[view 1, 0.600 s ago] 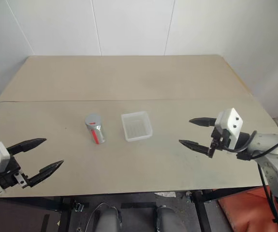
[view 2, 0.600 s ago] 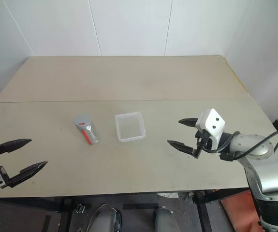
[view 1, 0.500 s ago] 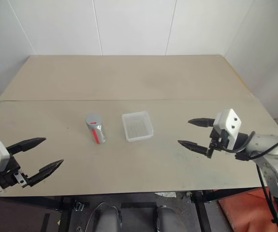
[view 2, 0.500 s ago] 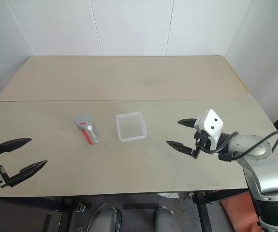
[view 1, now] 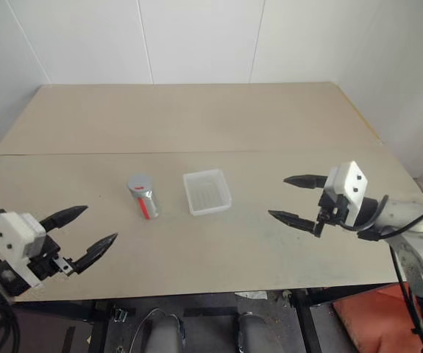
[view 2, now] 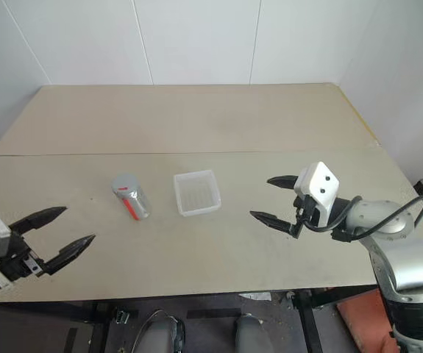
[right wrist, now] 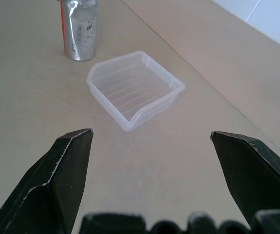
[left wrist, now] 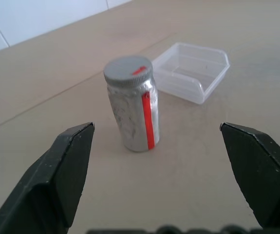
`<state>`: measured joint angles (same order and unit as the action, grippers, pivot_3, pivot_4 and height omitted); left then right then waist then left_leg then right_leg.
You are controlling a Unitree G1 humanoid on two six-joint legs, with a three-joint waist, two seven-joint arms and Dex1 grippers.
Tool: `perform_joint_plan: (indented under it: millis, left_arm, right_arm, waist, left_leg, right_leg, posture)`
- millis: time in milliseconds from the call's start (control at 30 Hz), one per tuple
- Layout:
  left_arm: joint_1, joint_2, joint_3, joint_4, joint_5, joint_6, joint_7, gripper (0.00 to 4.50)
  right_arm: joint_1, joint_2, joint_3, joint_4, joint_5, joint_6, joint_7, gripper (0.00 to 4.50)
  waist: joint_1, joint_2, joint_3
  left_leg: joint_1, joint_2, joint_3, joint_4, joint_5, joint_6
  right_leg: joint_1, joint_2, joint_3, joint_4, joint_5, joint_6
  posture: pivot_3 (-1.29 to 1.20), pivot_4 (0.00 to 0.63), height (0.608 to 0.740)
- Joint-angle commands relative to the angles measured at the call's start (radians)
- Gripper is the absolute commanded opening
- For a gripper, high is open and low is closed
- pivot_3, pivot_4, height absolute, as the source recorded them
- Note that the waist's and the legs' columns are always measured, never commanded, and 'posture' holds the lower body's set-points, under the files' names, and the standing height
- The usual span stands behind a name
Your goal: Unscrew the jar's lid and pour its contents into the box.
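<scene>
Above table (view 1: 196,118), both grippers' jaws wide open, empty, clear of jar (view 1: 143,195)

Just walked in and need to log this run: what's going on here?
Nothing is being handled yet. The jar stands upright on the table with its lid on, and the box sits empty beside it, apart from it. The left pincer hangs open near the table's front edge, pointing toward the jar. The right pincer hangs open on the far side of the box, facing it.
</scene>
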<state>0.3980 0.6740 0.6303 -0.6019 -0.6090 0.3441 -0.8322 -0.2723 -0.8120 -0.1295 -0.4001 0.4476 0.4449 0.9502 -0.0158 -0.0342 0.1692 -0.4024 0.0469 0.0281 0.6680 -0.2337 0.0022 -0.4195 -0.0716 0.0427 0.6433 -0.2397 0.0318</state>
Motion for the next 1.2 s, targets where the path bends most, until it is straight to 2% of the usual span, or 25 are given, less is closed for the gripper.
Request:
perform_joint_plan:
  millis: [33, 133, 267, 500, 700, 933, 1200]
  left_arm:
    - [-0.024, -0.052, -0.107, -0.081, 0.116, -0.002, 0.147, 4.48]
    - [-0.069, -0.083, -0.188, -0.106, 0.187, 0.026, 0.246, 4.48]
    - [-0.139, -0.194, -0.353, -0.093, 0.312, 0.011, 0.397, 4.48]
    - [-0.209, -0.326, -0.496, -0.025, 0.43, -0.005, 0.533, 4.48]
    - [-0.287, -0.449, -0.551, 0.037, 0.488, 0.048, 0.665, 4.48]
    - [-0.305, -0.495, -0.622, 0.097, 0.593, -0.032, 0.735, 4.48]
    - [-0.384, -0.612, -0.614, 0.173, 0.658, -0.072, 0.886, 4.48]
  right_arm:
    - [-0.087, -0.032, -0.012, -0.001, 0.063, 0.012, 0.062, 4.5]
    - [-0.129, -0.043, 0.001, 0.023, 0.078, 0.016, 0.102, 4.5]
    - [-0.16, -0.045, 0.054, 0.038, 0.043, -0.017, 0.148, 4.5]
    - [-0.186, -0.042, 0.057, 0.043, 0.041, -0.026, 0.149, 4.5]
    - [-0.208, -0.039, 0.065, 0.044, 0.031, -0.029, 0.149, 4.5]
    - [-0.201, -0.054, 0.047, 0.024, 0.038, -0.025, 0.157, 4.5]
    - [-0.203, -0.063, 0.026, 0.015, 0.066, -0.033, 0.177, 4.5]
  waist:
    - [0.001, 0.0, 0.0]
    - [0.007, 0.0, 0.0]
    - [0.005, 0.0, 0.0]
    - [0.003, 0.0, 0.0]
    - [0.004, -0.001, 0.0]
    - [0.004, -0.001, 0.0]
    - [0.007, -0.001, 0.0]
  left_leg:
    - [0.001, 0.0, 0.0, 0.0, 0.0, 0.0]
    - [0.002, 0.0, -0.001, 0.0, 0.0, 0.0]
    - [0.001, -0.002, -0.001, 0.0, 0.0, 0.0]
    - [0.0, -0.002, -0.001, 0.0, 0.0, 0.0]
    - [0.0, -0.002, -0.001, 0.0, 0.0, 0.0]
    - [-0.001, -0.002, -0.002, 0.0, 0.0, 0.0]
    - [-0.001, -0.003, -0.002, 0.001, 0.0, 0.0]
  right_leg:
    - [0.001, 0.0, 0.0, 0.0, 0.0, 0.0]
    - [0.002, 0.0, -0.001, 0.0, 0.0, 0.0]
    - [0.003, -0.001, 0.0, -0.001, 0.0, 0.0]
    - [0.001, -0.001, 0.0, 0.0, 0.0, 0.0]
    - [0.001, -0.001, 0.0, 0.0, 0.0, 0.0]
    - [0.001, -0.002, 0.0, 0.0, 0.001, 0.0]
    - [0.001, -0.002, -0.001, 0.0, 0.001, 0.001]
  posture:
    - [0.0, 0.15, 0.74]
    - [0.0, 0.15, 0.74]
    - [0.0, 0.15, 0.74]
    - [0.0, 0.15, 0.74]
    - [0.0, 0.15, 0.74]
    - [0.0, 0.15, 0.74]
    - [0.0, 0.15, 0.74]
